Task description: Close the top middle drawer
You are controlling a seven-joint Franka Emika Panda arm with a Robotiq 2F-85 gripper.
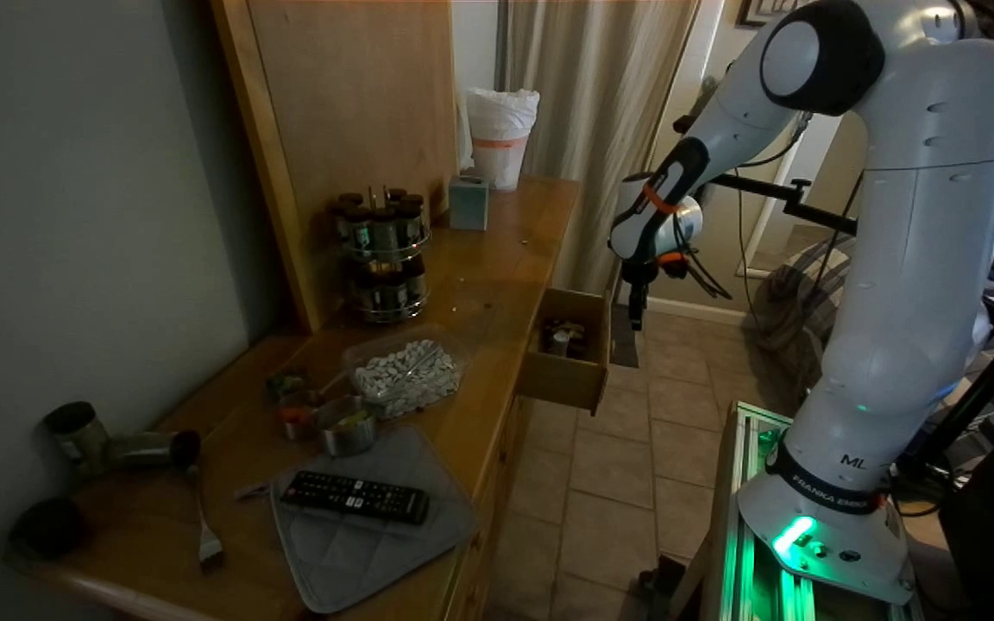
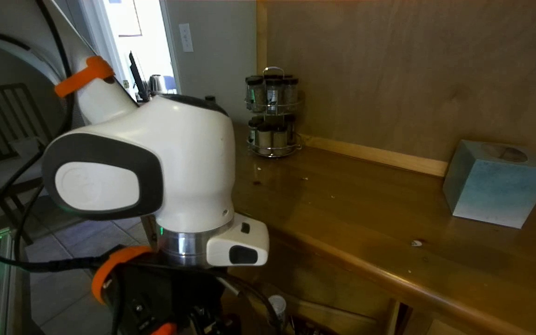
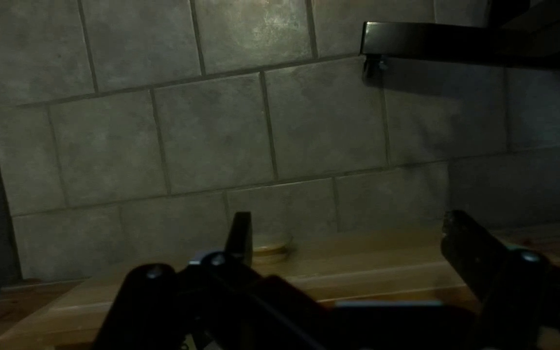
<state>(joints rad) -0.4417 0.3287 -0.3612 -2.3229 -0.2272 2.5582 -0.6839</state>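
The top middle drawer (image 1: 559, 379) is light brown wood and stands pulled out from the counter, with small items inside. Part of the drawer's inside shows low in an exterior view (image 2: 338, 311). In the wrist view the top edge of the drawer front (image 3: 372, 279) runs across below the fingertips, with a round knob (image 3: 270, 252) near the left finger. My gripper (image 1: 638, 315) hangs just outside the drawer front, fingers down. In the wrist view my gripper (image 3: 345, 218) is open, with nothing between its fingers. Whether it touches the drawer front I cannot tell.
The wooden counter (image 1: 497, 285) holds a spice rack (image 1: 383, 259), a blue-grey box (image 1: 468, 203), a tub of white pebbles (image 1: 411, 375) and a remote (image 1: 355, 498) on a grey mat. A dark metal frame leg (image 3: 421, 41) stands on the tiled floor. Cables (image 2: 16, 260) hang along the arm.
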